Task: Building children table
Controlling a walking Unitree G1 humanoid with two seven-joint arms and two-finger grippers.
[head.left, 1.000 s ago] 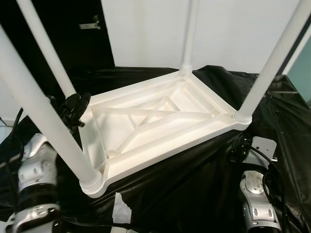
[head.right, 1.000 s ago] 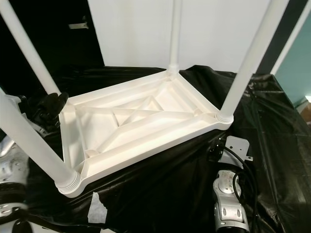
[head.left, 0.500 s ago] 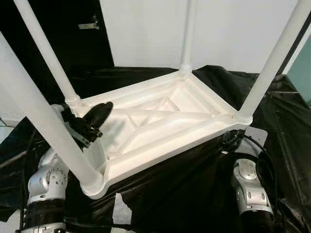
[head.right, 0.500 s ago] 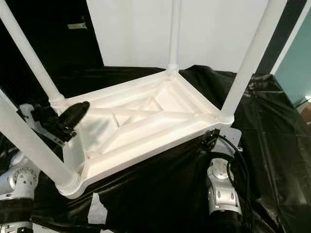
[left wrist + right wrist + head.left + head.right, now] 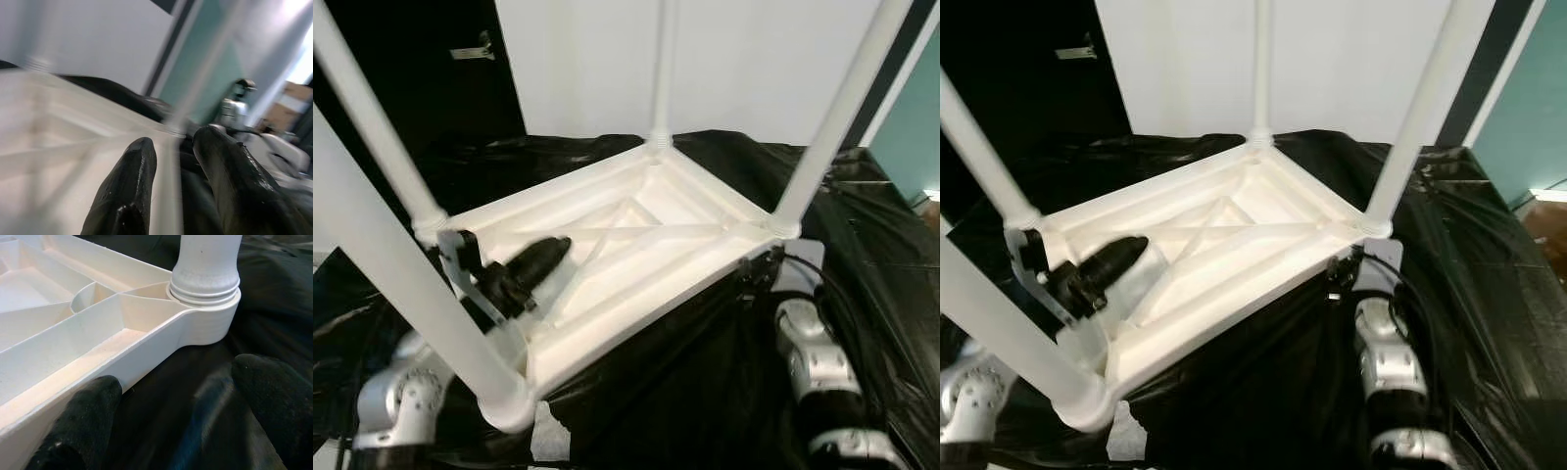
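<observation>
A white plastic children's table (image 5: 656, 304) lies upside down on a black-draped surface, its ribbed underside facing up. Its legs stand upright at the corners: near left (image 5: 401, 264), far left (image 5: 372, 127), far (image 5: 661, 69) and right (image 5: 832, 117). My left gripper (image 5: 543, 259) reaches over the left end of the underside, fingers (image 5: 132, 186) slightly apart with nothing between them. My right gripper (image 5: 181, 396) is open, low against the black cover, beside the rim just below the right leg's socket (image 5: 205, 289).
Black sheeting (image 5: 862, 255) covers the support and hangs down its front. A white wall (image 5: 744, 59) stands behind, with a dark door (image 5: 440, 69) at the back left and a teal wall (image 5: 915, 137) to the right.
My left gripper has swung from the far left leg in over the table's underside. My right arm has moved to the right corner. The camera has shifted a little.
</observation>
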